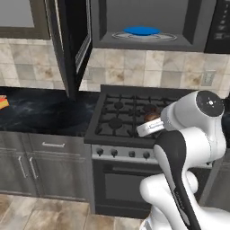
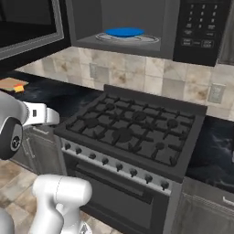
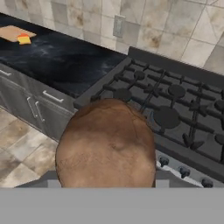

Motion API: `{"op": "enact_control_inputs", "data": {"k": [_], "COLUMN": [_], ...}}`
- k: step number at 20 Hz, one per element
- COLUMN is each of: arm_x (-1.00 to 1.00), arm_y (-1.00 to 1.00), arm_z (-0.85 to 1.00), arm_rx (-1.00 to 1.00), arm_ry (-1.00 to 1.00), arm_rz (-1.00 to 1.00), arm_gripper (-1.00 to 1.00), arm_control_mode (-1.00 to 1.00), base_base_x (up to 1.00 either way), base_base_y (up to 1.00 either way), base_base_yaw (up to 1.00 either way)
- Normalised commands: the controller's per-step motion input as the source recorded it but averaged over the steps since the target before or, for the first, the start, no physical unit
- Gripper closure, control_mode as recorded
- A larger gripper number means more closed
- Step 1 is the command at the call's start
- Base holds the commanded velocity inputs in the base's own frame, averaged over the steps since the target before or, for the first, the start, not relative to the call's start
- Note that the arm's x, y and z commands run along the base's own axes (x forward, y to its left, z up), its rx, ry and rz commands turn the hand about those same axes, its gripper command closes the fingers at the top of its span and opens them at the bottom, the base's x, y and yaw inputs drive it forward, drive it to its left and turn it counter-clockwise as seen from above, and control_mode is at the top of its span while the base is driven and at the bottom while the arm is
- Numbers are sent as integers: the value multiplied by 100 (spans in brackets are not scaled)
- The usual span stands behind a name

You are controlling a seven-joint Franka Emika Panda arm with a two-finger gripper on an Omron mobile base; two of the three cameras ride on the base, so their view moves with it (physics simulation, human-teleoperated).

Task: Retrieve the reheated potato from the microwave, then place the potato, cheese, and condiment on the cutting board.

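Potato (image 3: pixel 106 146) out of the open microwave (image 1: pixel 148 22) and clamped in the gripper (image 1: pixel 152 119) above the stove front; board (image 3: pixel 13 32) far left has cheese (image 3: pixel 24 40) beside it; potato, cheese and condiment left to place.

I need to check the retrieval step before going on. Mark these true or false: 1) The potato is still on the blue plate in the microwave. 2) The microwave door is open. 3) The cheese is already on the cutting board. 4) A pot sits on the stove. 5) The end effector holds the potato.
1) False. The potato is out of the microwave, over the front edge of the stove; the blue plate is bare.
2) True. The door stands swung out to the left.
3) False. The cheese lies beside the cutting board.
4) False. The burners carry nothing.
5) True. The end effector has the potato in its grip.
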Motion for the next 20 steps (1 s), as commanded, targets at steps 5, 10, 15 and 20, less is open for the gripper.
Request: {"op": "enact_control_inputs", "data": {"k": [5,10,15,20], "arm_x": [0,0,0,0], "arm_y": [0,0,0,0], "arm_z": [0,0,0,0], "arm_rx": [0,0,0,0], "arm_ry": [0,0,0,0], "arm_rz": [0,0,0,0], "arm_gripper": [100,100,100,100], "arm_control_mode": [100,100,100,100], "base_base_x": [-13,-36,-53,-35], "base_base_y": [-40,-44,-19,8], "base_base_yaw": [48,46,64,71]}}
